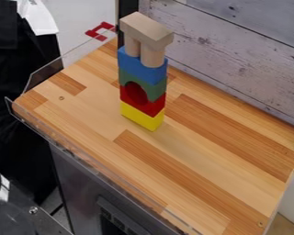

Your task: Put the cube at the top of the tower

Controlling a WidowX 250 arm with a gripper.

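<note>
Cube, its whereabouts impossible to tell, is due atop the tower [157, 92], where a plank [147, 30] bridges two pillars [152, 55], presumably to offer a flat seat. The pillars, one near each end of the plank, share its load on the tower's blue block [142, 69]. At the tower's foot, a yellow block [141, 116] lies flat, likely for steady footing. Whether the claw is apart, together or clamped on something, I cannot tell.

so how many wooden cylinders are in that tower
2: the left cylinder and the right cylinder as seen in the picture, both upright on the blue block, under the plain wooden block on top.
</note>
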